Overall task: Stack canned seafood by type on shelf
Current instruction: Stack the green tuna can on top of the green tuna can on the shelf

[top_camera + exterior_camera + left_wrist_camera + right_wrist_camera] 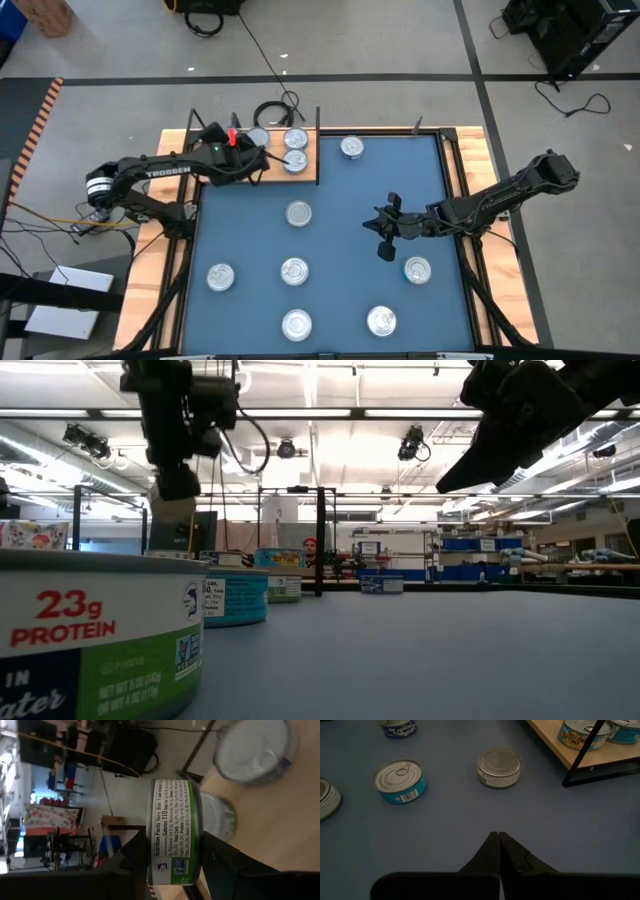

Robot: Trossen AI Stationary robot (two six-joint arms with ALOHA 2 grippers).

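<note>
From above, we see the left gripper (262, 160) over the shelf (308, 172) at 11 o'clock on the bench (440, 200), near the tins (295, 138) there. The right gripper (385, 228) hangs at 3 o'clock.

In the left wrist view, our left gripper (172, 862) squeezes a green-label tin (172, 832).

In the right wrist view, the right gripper (499, 840) is closed with nothing in it.
</note>
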